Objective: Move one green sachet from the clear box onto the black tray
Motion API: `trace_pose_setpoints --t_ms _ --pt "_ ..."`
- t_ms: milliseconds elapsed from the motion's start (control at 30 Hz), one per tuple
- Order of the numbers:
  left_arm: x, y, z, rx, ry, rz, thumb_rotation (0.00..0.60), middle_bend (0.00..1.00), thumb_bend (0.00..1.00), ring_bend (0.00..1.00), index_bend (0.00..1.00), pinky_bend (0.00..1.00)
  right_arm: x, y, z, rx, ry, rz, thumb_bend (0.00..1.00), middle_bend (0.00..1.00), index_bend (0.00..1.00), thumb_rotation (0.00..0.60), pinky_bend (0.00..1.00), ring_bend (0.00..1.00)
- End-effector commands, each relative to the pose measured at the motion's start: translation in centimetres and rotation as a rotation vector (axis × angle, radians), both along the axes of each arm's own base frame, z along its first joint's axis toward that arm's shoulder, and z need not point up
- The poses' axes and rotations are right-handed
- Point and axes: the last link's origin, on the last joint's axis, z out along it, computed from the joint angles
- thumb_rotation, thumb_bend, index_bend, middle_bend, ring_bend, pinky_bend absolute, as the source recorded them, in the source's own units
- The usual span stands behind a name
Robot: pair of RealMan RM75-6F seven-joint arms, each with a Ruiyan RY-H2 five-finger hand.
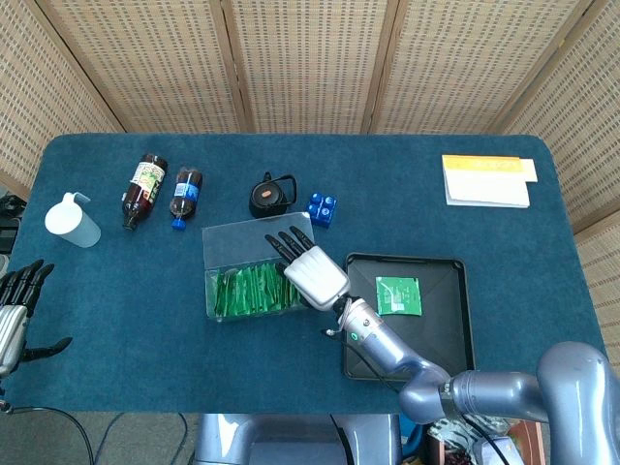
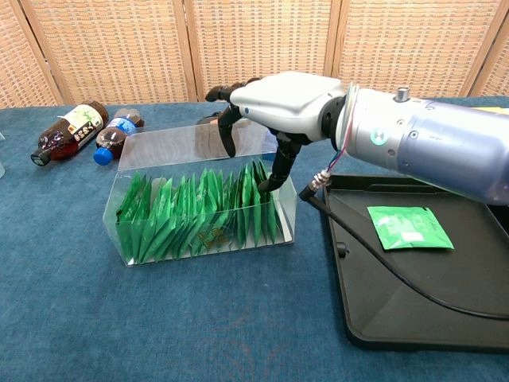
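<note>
The clear box (image 2: 127, 239) holds a row of several upright green sachets (image 2: 191, 211); in the head view the box (image 1: 225, 237) lies left of the black tray (image 1: 455, 320). My right hand (image 2: 278, 99) hovers over the box's right end with its fingers apart. Its thumb tip (image 2: 266, 185) reaches down onto the sachet tops there, and nothing is gripped. From above, the right hand (image 1: 312, 266) covers the box's right end. One green sachet (image 2: 408, 227) lies flat on the black tray (image 2: 374, 318). My left hand (image 1: 15, 310) sits spread at the table's left edge, empty.
Two bottles (image 1: 143, 189) (image 1: 184, 194), a white jug (image 1: 73, 221), a black round object (image 1: 271, 197) and a blue block (image 1: 322, 207) lie behind the box. A yellow-white pad (image 1: 487, 180) sits at the far right. The arm's cable (image 2: 374, 255) drapes across the tray's left rim.
</note>
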Motion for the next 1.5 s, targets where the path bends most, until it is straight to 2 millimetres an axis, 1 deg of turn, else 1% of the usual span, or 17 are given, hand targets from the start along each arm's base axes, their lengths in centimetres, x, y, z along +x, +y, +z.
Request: trace_pose_setpoints --t_ms 33,133,667,933,1367,1500 --pt "0.0 0.0 0.1 0.003 -0.001 0.001 0.600 0.00 0.06 0.00 0.00 0.00 0.0 0.0 -0.3 0.005 0.006 0.000 0.32 0.05 0.46 0.600 0.00 0.00" --pt "-0.1 0.1 0.2 0.003 -0.004 0.002 0.600 0.00 0.06 0.00 0.00 0.00 0.2 0.3 -0.9 0.017 0.009 0.006 0.32 0.05 0.46 0.600 0.00 0.00" --pt "-0.1 0.1 0.2 0.004 -0.008 0.003 0.600 0.00 0.06 0.00 0.00 0.00 0.2 -0.1 -1.5 0.012 0.025 -0.008 0.32 0.05 0.47 0.600 0.00 0.00" --pt "-0.2 0.1 0.3 0.004 -0.009 0.006 0.600 0.00 0.06 0.00 0.00 0.00 0.7 -0.3 -1.0 0.005 0.022 0.006 0.33 0.05 0.47 0.600 0.00 0.00" --pt "-0.2 0.1 0.2 0.000 -0.010 0.004 0.600 0.00 0.06 0.00 0.00 0.00 0.1 -0.3 -0.6 0.012 0.069 0.015 0.34 0.05 0.47 0.600 0.01 0.00" --pt "-0.2 0.1 0.2 -0.001 -0.009 0.007 0.600 0.00 0.06 0.00 0.00 0.00 0.2 -0.3 -0.4 0.011 0.072 0.022 0.34 0.05 0.47 0.600 0.02 0.00"
